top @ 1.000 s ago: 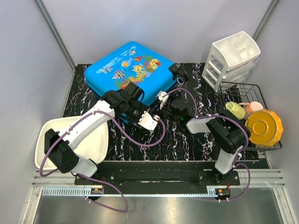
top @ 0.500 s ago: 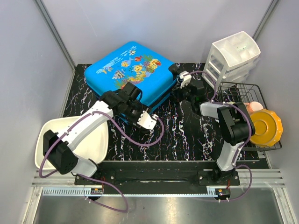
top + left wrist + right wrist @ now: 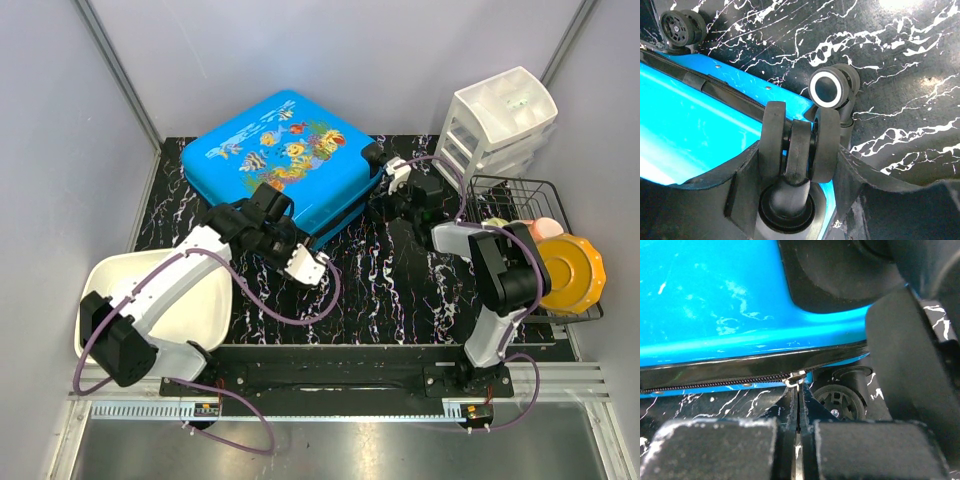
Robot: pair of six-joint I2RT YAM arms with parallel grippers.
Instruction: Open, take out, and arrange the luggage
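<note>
Moved since earlier: the right arm has gone from the middle of the wheeled side of the suitcase [image 3: 285,160] to its right corner. The left arm has drawn back a little toward the left edge of the desk [image 3: 400,290], and the suitcase has turned slightly.
Left fingers [image 3: 747,182]: closed on both sides of a double wheel [image 3: 800,135] at the near corner of the suitcase, holding it.
Right fingers [image 3: 860,450]: pressed almost together, with the tips pinching the small metal zipper pull [image 3: 795,380].
Risk at the pull: it is held only by the very tips, so a tug not in line with the zipper [image 3: 715,382] would probably let it slip out.
Risk at the corner: the pull sits where the track bends around the corner, so I judge it may jam if it is dragged straight.
Risk at the wheel: a wheel can swivel and roll, so the left hold may give way. Then the whole suitcase could slide on the smooth desk instead of unzipping.
Position: it lies flat on the far left part of the desk, close to the far edge, with the wheeled side turned toward the near right corner.
Look: bright blue hard shell with a colourful fish print on top, black wheels and a black zipper band.
Lid: it is down. A dark slit shows along the wheeled side, but I cannot tell if that part is already unzipped.
</note>
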